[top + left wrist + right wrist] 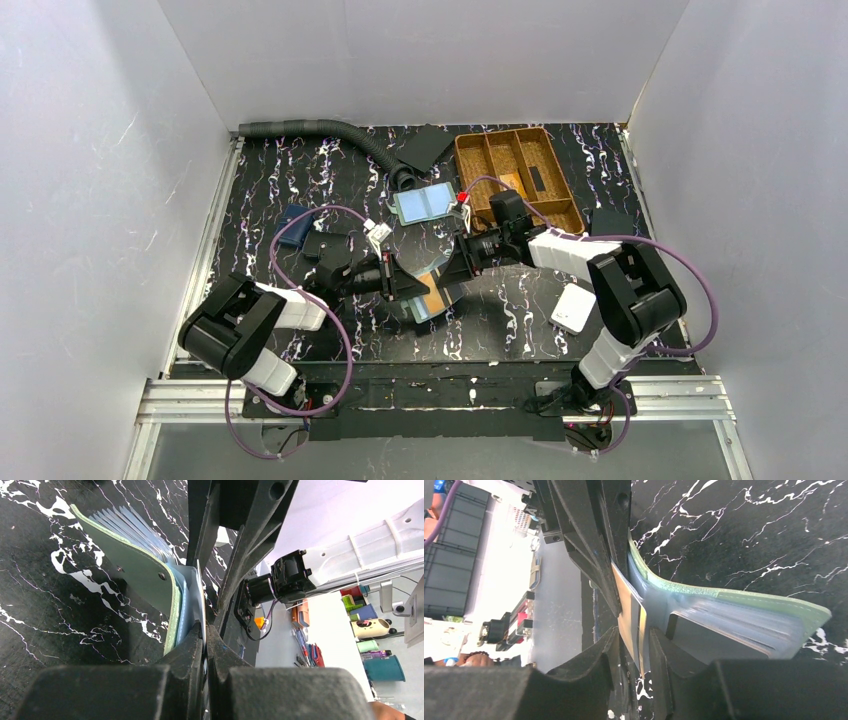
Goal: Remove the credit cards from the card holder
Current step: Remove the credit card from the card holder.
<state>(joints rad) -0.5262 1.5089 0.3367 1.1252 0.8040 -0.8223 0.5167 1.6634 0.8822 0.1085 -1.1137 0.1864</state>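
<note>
Top view: both arms reach in to the middle of the black, white-veined marble-pattern desk and meet over the flat teal-green-edged bifold card holder. Only its orange-tan panel and a sliver of blue show there; the rest is under the two wrists.

Left pincer: the wrist view has the pincer fully closed, fingers pressed together on a thin pale-blue inner leaf of the card holder. The green cover curls away to the left, off the desk, with a fan of clear pale sleeves behind it. Contents of the sleeves are blurred and not readable.

Right pincer: the wrist view has the pincer with jaws a narrow gap apart. A thin tan sheet stands edge-on in that gap. Cannot tell if it is clamped or only lying against one finger, nor whether it is a credit card or the holder's own tan panel. The holder bends out to the right, green rim uppermost, its far corner motion-blurred.

Elsewhere on the desk:
- a second open holder with two pale-blue panels, behind the arms
- a brown compartmented wooden tray, back right
- a small white rounded box, in front of the right arm
- a dark blue flat object, left
- a grey ribbed hose, along the back
</note>
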